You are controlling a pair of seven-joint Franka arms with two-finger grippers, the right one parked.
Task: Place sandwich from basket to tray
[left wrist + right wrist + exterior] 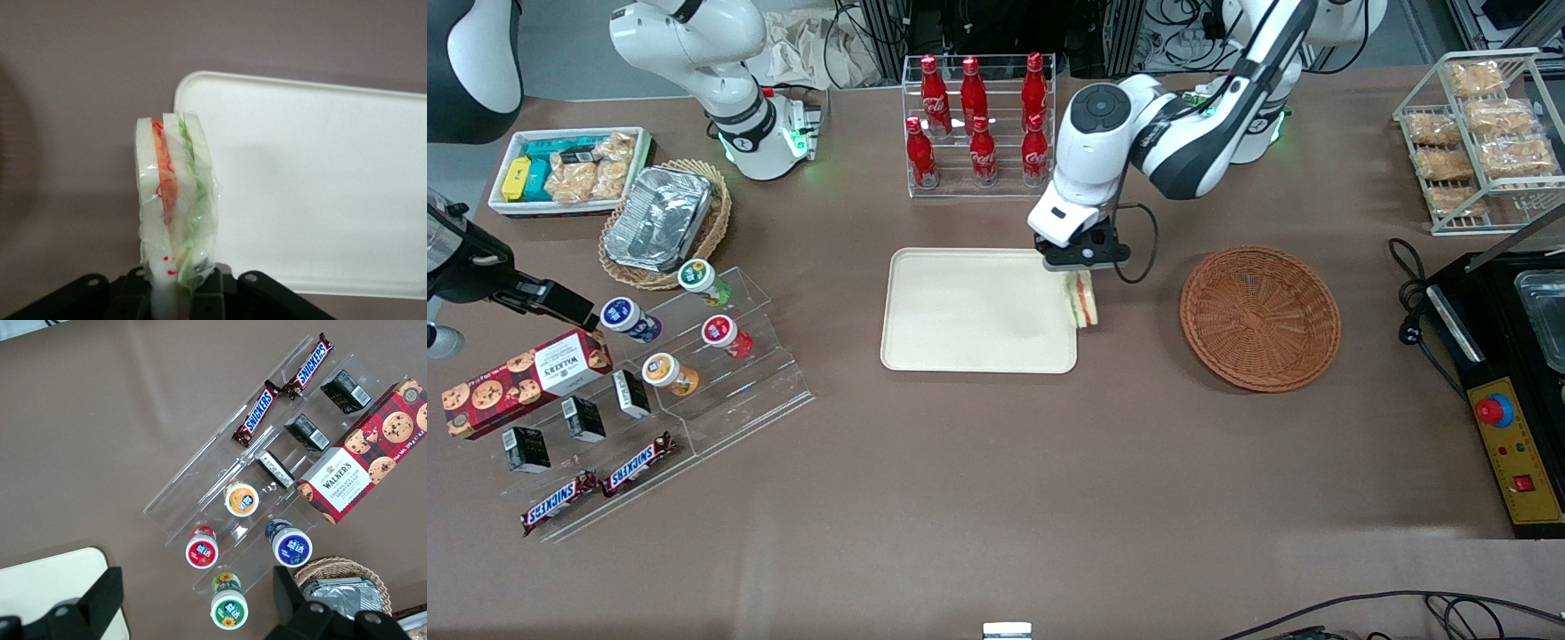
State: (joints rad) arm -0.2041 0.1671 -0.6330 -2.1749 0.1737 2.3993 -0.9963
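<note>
Sandwich [1084,299]: plastic-wrapped wedge, clamped upright in the claw [1083,269], held above the tray [960,311] rim nearest the basket [1260,317], mid-desk. Basket: emptied. Status: lift and carry done; remaining, by judgement: move inward over tray, lower, release.

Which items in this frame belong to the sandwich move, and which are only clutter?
In play:
- sandwich, held in the gripper at the tray's edge
- basket, no sandwich in it
- tray, nothing on it

Clutter:
- cola bottles
- foil pan in a lighter basket
- Snickers bars
- cookie box
- bagged pastries
</note>
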